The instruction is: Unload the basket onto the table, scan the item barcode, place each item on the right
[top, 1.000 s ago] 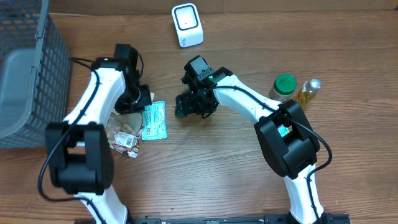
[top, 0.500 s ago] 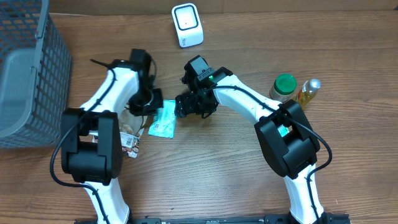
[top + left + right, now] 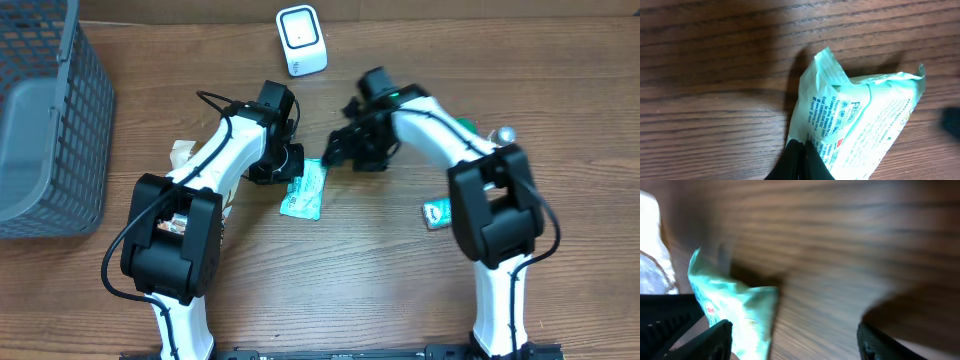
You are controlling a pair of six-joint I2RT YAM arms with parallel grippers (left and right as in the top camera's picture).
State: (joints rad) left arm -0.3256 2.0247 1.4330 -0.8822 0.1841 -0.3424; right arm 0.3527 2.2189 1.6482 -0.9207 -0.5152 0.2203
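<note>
Centrally on the wooden table (image 3: 330, 290), the left hand (image 3: 290, 172) is clenched on one edge of a mint-green snack packet (image 3: 305, 192). The packet lies on the table between the two hands and extends from the grip toward the near edge.

In the left wrist view, the two black fingertips (image 3: 796, 161) meet with no gap between them and pinch the packet's lower left margin. Its crimped end points up. Fine print and a small red mark show on the wrapper, but the print is too small to read and no barcode can be made out.

The right hand (image 3: 338, 150) stands just beside the packet's far end, released, with nothing between its jaws. The right wrist view is blurred. Its fingers (image 3: 715, 335) stand well apart, and the packet lies near the left one; whether they touch cannot be told.

A white barcode scanner (image 3: 301, 40) stands upright at the far edge of the table, well apart from the packet. A grey wire basket (image 3: 50, 110) occupies the far left corner. A pale wrapper (image 3: 180, 152) lies partly under the left arm. A small green sachet (image 3: 437, 212) rests beside the right arm.
</note>
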